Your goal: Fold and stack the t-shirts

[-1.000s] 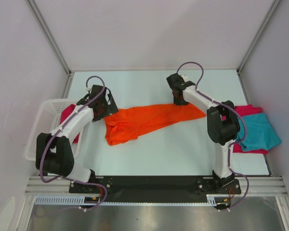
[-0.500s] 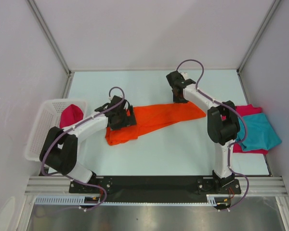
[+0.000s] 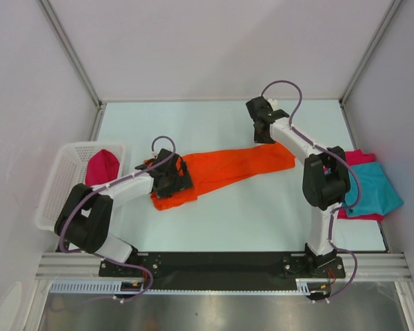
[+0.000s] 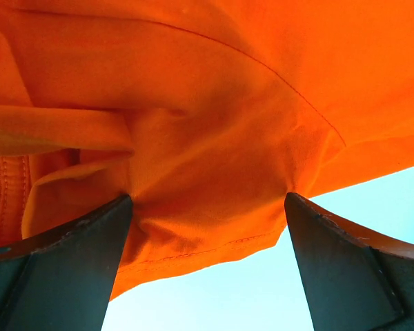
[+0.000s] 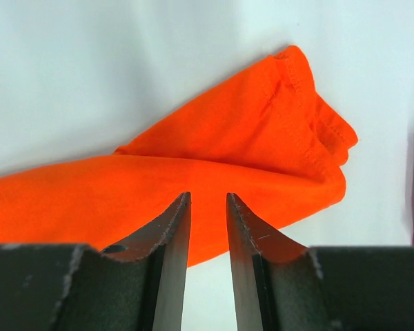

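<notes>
left tool (image 4: 208, 200) is hovering wide apart just over the orange t-shirt (image 3: 221, 169), which is lying bunched beneath it; right tool (image 5: 207, 196), narrowly apart, is gripping nothing. closing here is probably risking pinching extra layers, skewing the fold.

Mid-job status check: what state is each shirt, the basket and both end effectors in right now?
orange t-shirt: unfolded, stretched out long.
left end effector: wide open, straddling the orange shirt's bunched end.
right end effector: jaws slightly apart, gripping nothing.
teal t-shirt: flat, top of the stack.
stacked crimson t-shirt: flat beneath the teal one.
white basket: upright, holding a shirt.
basket crimson t-shirt: crumpled inside it.
</notes>
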Tool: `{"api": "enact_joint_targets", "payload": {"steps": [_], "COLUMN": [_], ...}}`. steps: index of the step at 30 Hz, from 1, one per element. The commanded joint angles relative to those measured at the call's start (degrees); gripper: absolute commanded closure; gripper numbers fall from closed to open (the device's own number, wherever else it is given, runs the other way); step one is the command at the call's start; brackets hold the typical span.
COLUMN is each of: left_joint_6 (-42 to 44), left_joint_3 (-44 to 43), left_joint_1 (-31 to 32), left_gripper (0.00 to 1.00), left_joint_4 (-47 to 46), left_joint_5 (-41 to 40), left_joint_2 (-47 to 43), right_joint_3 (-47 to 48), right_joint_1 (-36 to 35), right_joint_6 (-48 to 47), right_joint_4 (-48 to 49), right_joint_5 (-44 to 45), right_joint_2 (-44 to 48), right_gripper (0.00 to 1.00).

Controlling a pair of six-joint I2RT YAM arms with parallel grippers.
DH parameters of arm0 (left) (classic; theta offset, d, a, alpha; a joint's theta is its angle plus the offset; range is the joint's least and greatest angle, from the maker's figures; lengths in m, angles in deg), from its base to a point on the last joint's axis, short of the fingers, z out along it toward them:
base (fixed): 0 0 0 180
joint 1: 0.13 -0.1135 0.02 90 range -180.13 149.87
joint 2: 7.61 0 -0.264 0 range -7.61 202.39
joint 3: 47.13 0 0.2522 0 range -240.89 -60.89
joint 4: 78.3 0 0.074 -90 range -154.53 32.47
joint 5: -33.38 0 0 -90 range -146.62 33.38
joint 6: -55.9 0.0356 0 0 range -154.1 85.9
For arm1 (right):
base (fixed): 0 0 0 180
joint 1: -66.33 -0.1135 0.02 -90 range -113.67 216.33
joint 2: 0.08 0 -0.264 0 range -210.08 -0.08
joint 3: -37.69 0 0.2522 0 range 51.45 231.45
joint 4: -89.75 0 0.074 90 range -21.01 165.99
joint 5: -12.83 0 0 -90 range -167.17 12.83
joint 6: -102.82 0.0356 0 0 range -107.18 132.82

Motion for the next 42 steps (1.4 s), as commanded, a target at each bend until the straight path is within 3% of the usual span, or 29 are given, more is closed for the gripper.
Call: {"api": "enact_joint_targets", "payload": {"steps": [1,4,9,21,42], "left_joint_6": [-3.8,-4.9,-3.1,-1.5,2.0], "left_joint_3": [3.6,5.5,3.4,-12.2,-34.2], "left_joint_1": [-2.2,-7.3,-14.2,-26.7,-26.9], "left_gripper": [0.01,0.0,0.0,0.0,0.0], "left_joint_4": [-0.1,-2.5,-2.4,-0.9,4.1], "left_joint_5": [1.6,6.9,8.4,11.6,14.6], "left_joint_2": [2.4,3.1,4.8,13.2,28.2], "right_joint_3": [1.9,3.2,4.4,5.2,4.3], "right_joint_1": [0.4,0.3,0.4,-0.2,-0.7], "right_joint_6": [-0.4,-0.2,0.0,0.0,-0.6], "right_joint_4": [-0.4,-1.2,-2.3,-5.2,-6.2], "right_joint_5": [0.0,0.0,0.0,1.4,1.9], "right_joint_2": [2.7,2.1,2.6,5.6,6.2], "right_gripper": [0.67,0.67,0.67,0.67,0.67]}}
